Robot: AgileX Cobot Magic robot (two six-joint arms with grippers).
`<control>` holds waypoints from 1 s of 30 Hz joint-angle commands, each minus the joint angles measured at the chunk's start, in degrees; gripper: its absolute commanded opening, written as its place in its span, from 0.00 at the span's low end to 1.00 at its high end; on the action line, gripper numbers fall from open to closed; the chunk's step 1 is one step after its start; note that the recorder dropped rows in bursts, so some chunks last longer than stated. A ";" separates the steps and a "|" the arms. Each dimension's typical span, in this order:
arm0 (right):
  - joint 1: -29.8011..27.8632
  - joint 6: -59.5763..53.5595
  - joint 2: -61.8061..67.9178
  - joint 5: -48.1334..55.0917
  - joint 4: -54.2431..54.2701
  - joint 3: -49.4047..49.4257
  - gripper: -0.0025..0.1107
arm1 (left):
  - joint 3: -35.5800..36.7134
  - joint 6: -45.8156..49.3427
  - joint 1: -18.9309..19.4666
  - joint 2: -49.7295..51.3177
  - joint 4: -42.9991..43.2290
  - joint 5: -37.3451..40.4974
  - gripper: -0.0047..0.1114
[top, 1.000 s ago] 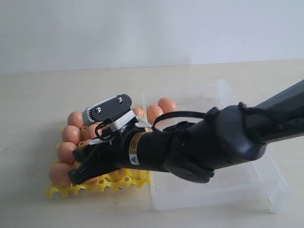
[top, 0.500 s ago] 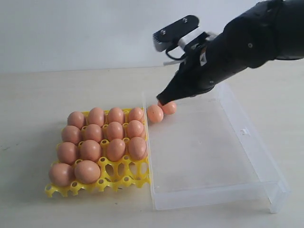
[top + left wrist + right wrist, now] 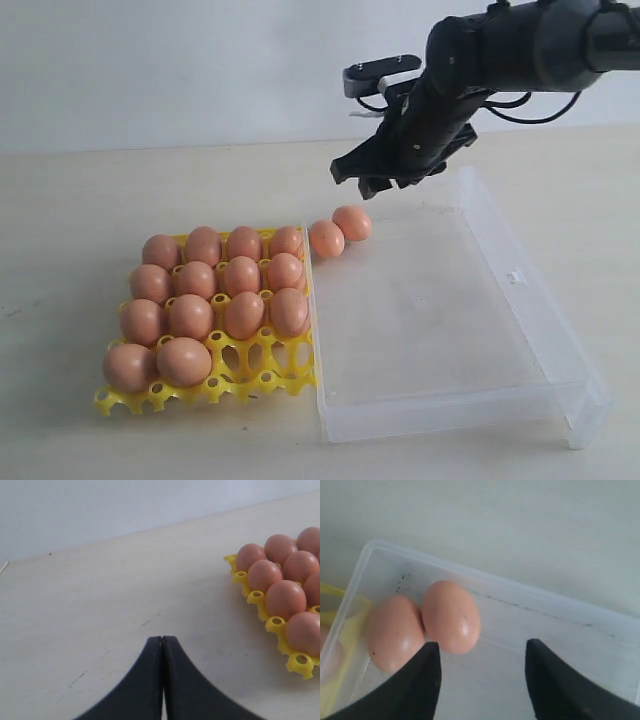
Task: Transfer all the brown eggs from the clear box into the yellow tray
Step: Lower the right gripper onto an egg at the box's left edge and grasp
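Right tool (image 3: 358, 180) lifted, spread above brown eggs (image 3: 351, 222), left tool (image 3: 162, 645) pressed together, beige tabletop (image 3: 150, 190), white wall (image 3: 150, 70)

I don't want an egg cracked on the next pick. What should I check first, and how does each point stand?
1. Right gripper jaws open, empty: ok.
2. Jaws centred over one egg: not ok, both eggs sit beside one jaw.
3. Eggs apart for a single pick: not ok, they touch.
4. Two free cups in the tray: ok.
5. Left gripper shut, clear of the tray: ok.
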 commanded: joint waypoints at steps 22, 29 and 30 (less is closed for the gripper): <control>-0.10 -8.13 16.01 10.61 8.33 -18.65 0.48 | -0.20 0.00 -0.08 -0.32 -0.08 -0.43 0.04; -0.10 -12.29 19.35 13.04 9.75 -22.26 0.47 | -0.20 0.00 -0.08 -0.32 -0.08 -0.43 0.04; -0.10 -13.14 19.35 13.04 10.05 -22.26 0.46 | -0.20 0.00 -0.08 -0.32 -0.08 -0.43 0.04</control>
